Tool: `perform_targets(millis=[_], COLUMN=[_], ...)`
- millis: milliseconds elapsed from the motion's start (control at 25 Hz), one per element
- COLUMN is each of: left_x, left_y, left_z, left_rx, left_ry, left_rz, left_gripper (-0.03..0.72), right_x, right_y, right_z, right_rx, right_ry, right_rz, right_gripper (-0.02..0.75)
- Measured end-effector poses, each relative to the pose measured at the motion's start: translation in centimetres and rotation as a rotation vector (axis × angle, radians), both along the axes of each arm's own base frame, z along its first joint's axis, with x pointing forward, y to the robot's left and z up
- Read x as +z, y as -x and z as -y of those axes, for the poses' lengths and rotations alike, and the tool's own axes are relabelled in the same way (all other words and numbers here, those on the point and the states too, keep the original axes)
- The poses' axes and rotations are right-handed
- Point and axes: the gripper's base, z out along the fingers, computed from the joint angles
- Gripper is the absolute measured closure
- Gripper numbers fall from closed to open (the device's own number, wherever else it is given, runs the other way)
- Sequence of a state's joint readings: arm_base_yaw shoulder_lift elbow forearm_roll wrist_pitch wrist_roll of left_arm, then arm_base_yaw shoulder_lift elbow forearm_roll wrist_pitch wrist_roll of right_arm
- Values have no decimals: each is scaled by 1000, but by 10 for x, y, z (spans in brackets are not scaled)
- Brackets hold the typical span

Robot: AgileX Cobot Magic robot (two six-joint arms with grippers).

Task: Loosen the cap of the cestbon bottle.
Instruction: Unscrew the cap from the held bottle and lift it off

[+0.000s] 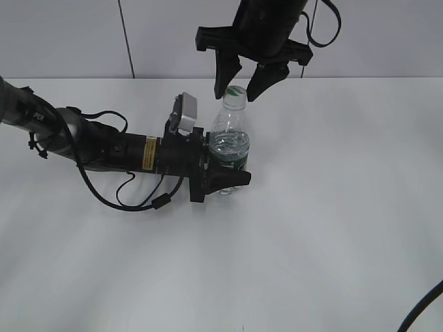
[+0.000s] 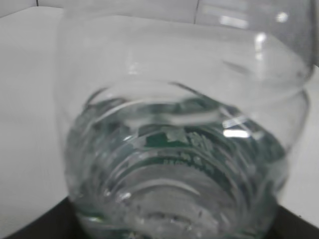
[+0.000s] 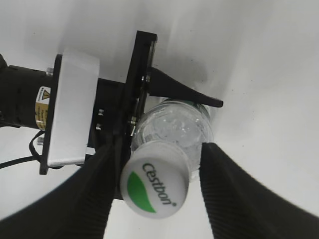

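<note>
Cestbon bottle [image 1: 230, 142] upright on white bench [image 1: 332, 228], roughly mid-scene, long axis vertical. Clamped low on the body by left end effector [image 1: 232, 176], reaching in horizontally from the left; black fingers either side of the label band, so closed on the bottle and bracing it.

Right end effector [image 1: 242, 86] directly above, pointing down, jaws apart and straddling the cap [image 1: 237, 93]. Tips at about cap height, one each side; left tip close to cap, gap on the other side looks wider. No clear contact w/ cap yet, by exterior view.

Key relation: cap sits between and just below the right fingers, on the bottle's vertical axis, so right arm is the one placed for the twist; left only holds. Judged next: small drop/centre, close on cap, rotate about vertical. Risk: off-centre grip slipping on smooth cap.

View differences:
- Right wrist cam looks straight down: cap [image 3: 155, 185] w/ green leaf logo and "Cestbon" print, ribbed fingers [image 3: 234, 199] flanking it, cap nearer the left-hand one. Also left end effector [image 3: 164, 109] below.
- Left wrist cam: only the clear bottle [image 2: 174, 164] wall and water filling frame, blurry; no cap, no right arm.
- Exterior: relative heights, not readable from wrist cams.
</note>
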State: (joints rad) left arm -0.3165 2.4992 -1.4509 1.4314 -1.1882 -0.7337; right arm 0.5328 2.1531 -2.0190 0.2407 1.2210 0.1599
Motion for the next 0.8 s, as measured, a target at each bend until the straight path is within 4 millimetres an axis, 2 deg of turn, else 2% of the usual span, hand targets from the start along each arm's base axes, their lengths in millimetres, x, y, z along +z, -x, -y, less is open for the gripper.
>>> perform_targets(millis=[560, 720, 800], left_x=[0, 0, 0], left_y=[0, 0, 0], left_z=[0, 0, 0], left_rx=[-1, -1, -1], left_ry=[0, 0, 0], left_rz=[0, 0, 0], left_gripper=[279, 279, 279], right_x=[-1, -1, -1], right_y=[0, 0, 0], right_z=[0, 0, 0], right_rx=[-1, -1, 0], right_ry=[2, 0, 2], right_rz=[-3, -4, -3], right_gripper=[330, 417, 431])
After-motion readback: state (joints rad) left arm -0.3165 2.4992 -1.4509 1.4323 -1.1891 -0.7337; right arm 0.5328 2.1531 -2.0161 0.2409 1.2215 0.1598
